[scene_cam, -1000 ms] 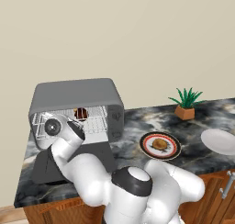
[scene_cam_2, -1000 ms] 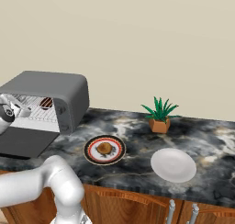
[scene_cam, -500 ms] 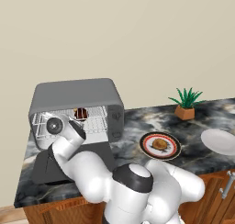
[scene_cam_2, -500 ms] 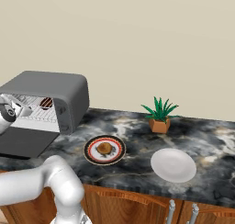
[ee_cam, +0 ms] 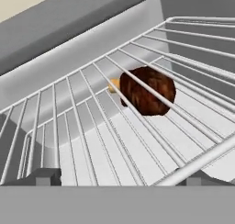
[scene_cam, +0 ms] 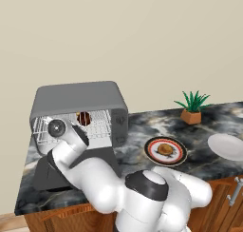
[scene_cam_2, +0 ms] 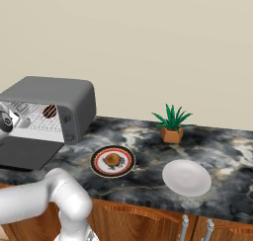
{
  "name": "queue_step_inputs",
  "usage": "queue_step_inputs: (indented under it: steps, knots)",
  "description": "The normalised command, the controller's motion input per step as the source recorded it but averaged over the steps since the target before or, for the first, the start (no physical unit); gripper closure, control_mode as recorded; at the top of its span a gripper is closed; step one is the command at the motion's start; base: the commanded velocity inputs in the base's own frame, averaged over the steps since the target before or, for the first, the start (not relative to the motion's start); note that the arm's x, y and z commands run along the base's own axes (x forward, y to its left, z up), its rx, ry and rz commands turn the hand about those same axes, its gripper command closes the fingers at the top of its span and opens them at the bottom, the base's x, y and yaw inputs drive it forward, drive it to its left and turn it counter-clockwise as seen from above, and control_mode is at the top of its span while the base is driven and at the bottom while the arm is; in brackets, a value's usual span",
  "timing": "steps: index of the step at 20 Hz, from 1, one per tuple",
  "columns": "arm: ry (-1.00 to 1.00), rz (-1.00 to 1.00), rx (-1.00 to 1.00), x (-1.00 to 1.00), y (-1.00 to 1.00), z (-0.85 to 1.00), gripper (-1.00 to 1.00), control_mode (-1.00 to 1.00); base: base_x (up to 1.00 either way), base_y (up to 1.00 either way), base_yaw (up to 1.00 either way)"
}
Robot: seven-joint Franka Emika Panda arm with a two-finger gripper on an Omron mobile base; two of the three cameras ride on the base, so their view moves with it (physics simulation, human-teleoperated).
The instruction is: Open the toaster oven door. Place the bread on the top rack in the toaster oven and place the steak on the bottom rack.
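Observation:
The toaster oven (scene_cam: 78, 98) (scene_cam_2: 54, 92) stands at the counter's left end. Its door (scene_cam: 47, 174) (scene_cam_2: 24, 153) lies folded down flat in front. Inside, the dark steak (ee_cam: 147, 92) (scene_cam: 84, 118) (scene_cam_2: 49, 111) rests among the silver wire racks (ee_cam: 82, 126). Wires of one rack cross in front of it, and I cannot tell which rack bears it. My gripper (ee_cam: 120, 179) is open at the oven mouth, pointing in at the steak and holding nothing. The golden-brown bread (scene_cam: 164, 149) (scene_cam_2: 112, 159) sits on a red-rimmed plate (scene_cam: 151, 150) (scene_cam_2: 96, 162) right of the oven.
A white plate (scene_cam: 228, 146) (scene_cam_2: 187, 177) lies on the dark marble counter further right. A small potted plant (scene_cam: 192, 107) (scene_cam_2: 172, 124) stands by the back wall. Wooden cabinet fronts run below the counter edge.
My hand has edged slightly up and toward the oven opening. The steak, bread and door have stayed where they were.

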Motion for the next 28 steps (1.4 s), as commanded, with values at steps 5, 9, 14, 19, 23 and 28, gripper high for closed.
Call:
queue_step_inputs:
  steps: [5, 9, 14, 19, 23, 28]
  knots:
    - [0.2, 0.0, 0.0, -0.45, 0.15, -0.44, 1.0, -1.0, 0.0, 0.0, 0.0]
    - [0.25, 0.0, 0.0, -0.5, 0.14, -0.46, 1.0, -1.0, 0.0, 0.0, 0.0]
    - [0.22, 0.0, 0.0, -0.55, 0.13, -0.55, 1.0, -1.0, 0.0, 0.0, 0.0]
    - [0.17, 0.0, 0.0, -0.62, 0.12, -0.61, 1.0, -1.0, 0.0, 0.0, 0.0]
    - [0.14, 0.0, 0.0, -0.63, 0.11, -0.66, 1.0, -1.0, 0.0, 0.0, 0.0]
    - [0.15, 0.0, 0.0, -0.62, 0.05, -0.74, 1.0, -1.0, 0.0, 0.0, 0.0]
